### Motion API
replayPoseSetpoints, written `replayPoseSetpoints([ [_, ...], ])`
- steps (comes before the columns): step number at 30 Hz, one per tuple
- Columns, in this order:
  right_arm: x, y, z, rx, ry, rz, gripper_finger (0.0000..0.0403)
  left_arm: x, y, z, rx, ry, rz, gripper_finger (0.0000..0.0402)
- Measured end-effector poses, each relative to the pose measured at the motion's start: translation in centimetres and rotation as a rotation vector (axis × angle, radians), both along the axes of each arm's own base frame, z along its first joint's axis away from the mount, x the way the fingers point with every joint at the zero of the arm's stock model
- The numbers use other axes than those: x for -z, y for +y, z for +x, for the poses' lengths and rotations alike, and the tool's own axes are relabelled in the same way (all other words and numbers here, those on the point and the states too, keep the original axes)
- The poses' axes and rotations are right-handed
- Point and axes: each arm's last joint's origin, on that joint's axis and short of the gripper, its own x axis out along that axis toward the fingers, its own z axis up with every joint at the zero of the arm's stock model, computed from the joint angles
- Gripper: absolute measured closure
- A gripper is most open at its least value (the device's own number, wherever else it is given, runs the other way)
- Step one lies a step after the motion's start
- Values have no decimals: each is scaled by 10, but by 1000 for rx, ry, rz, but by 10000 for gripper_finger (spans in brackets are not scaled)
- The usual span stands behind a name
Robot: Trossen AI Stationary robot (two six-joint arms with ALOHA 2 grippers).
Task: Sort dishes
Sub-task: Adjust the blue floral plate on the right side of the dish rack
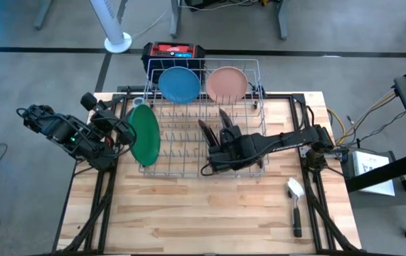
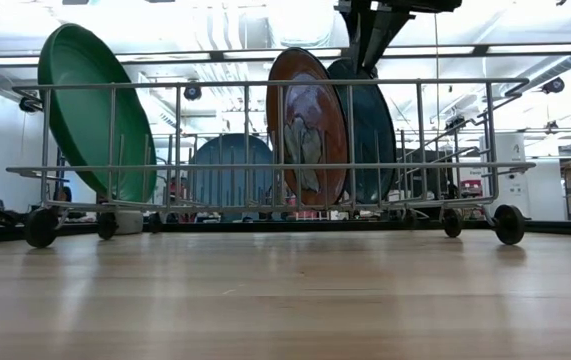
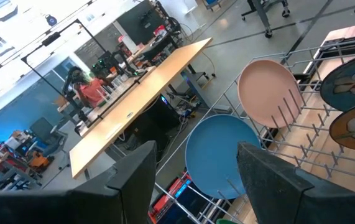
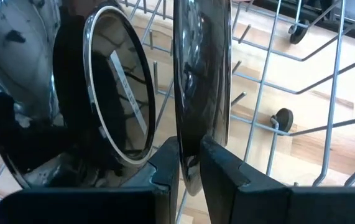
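Observation:
A grey wire rack (image 1: pixel 203 121) stands mid-table. The light blue plate (image 1: pixel 179 84) and the pale pink plate (image 1: pixel 226 83) stand on edge at its far end. The green plate (image 1: pixel 144 134) stands on edge at its left end, leaning on the wires (image 2: pixel 95 110). A dark orange-brown plate and a dark teal plate stand upright in the middle. My left gripper (image 1: pixel 126 132) is open beside the green plate and touches nothing; its wrist view (image 3: pixel 196 155) looks past it at the blue and pink plates. My right gripper (image 1: pixel 215 153) is shut on one dark plate (image 4: pixel 196 68). My right gripper pinches the rim (image 4: pixel 189 134) of the dark teal plate between its two fingers, one finger on each face. The fingers come slanting from above and from the table's right side. The plate stands upright on edge between the rack's tines, beside the other dark plate (image 4: pixel 112 93).
A black-handled, white-headed brush (image 1: pixel 295 205) lies on the table near the right edge. A red and black box (image 1: pixel 174 51) sits behind the rack. The rack has small caster wheels (image 2: pixel 510 224). Bare wooden table (image 1: pixel 188 213) lies in front of the rack.

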Motion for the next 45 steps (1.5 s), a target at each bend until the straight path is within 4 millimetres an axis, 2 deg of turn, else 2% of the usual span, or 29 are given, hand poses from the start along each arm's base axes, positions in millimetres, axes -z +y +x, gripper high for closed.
replayPoseSetpoints([
  [13,0,13,-3,-20,-3,17,384,0,0,0,0,0,0,191],
  [26,0,24,-6,-29,-11,63,385,0,0,0,0,-1,-1,191],
  [36,0,25,-6,-30,-8,80,385,0,0,0,0,-1,-1,191],
  [40,0,25,-6,-35,-4,79,374,0,0,0,6,6,-14,191],
  [45,0,25,-6,-44,3,76,338,0,0,0,7,7,-15,191],
])
